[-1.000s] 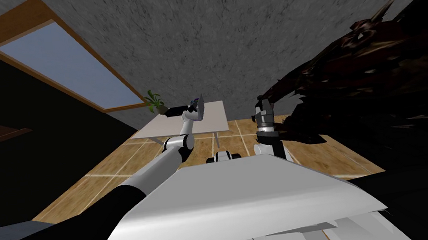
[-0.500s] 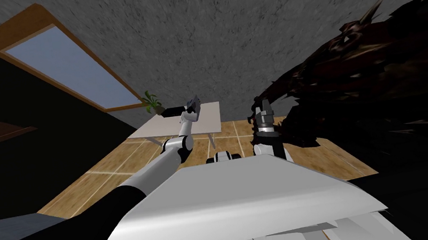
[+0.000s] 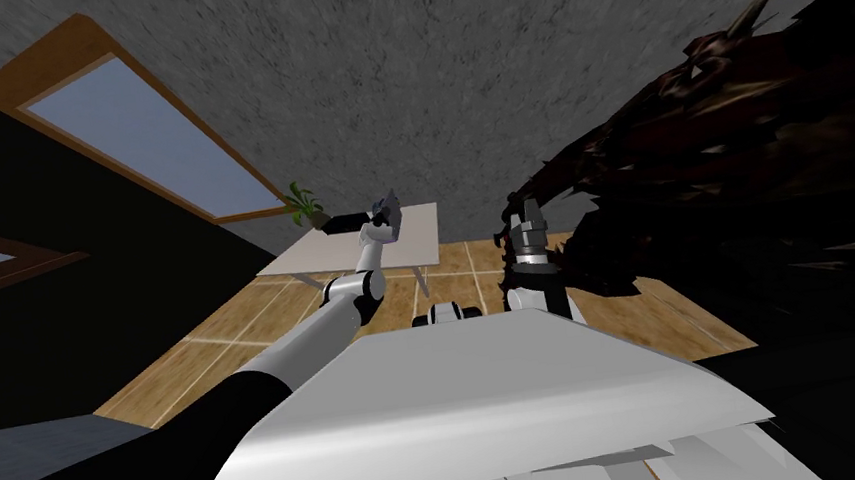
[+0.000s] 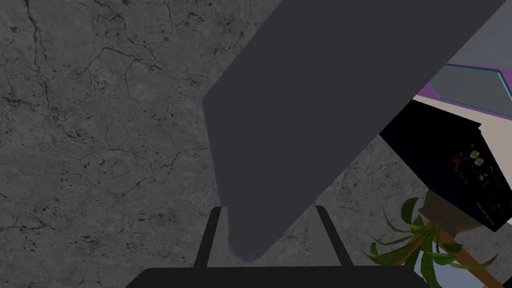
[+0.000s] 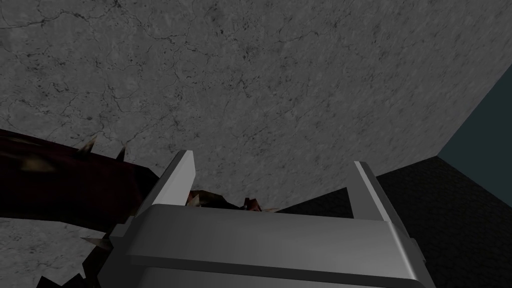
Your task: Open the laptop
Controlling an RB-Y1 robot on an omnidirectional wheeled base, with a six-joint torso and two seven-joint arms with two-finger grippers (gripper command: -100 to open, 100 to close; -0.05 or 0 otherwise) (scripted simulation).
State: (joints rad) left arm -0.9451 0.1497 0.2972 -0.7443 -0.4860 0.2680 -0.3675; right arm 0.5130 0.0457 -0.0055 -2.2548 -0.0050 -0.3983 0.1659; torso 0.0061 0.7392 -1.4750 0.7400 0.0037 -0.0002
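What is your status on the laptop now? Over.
Left end effector open around laptop lid at its corner, lid tilted up over the table. Right end effector open, idle. Black box and plant beside, not blocking.

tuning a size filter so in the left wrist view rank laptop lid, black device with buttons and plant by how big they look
1. laptop lid, largest by far, though it is nearest the camera.
2 and 3. black device and plant look about alike, both cut by the edge, so unranked.
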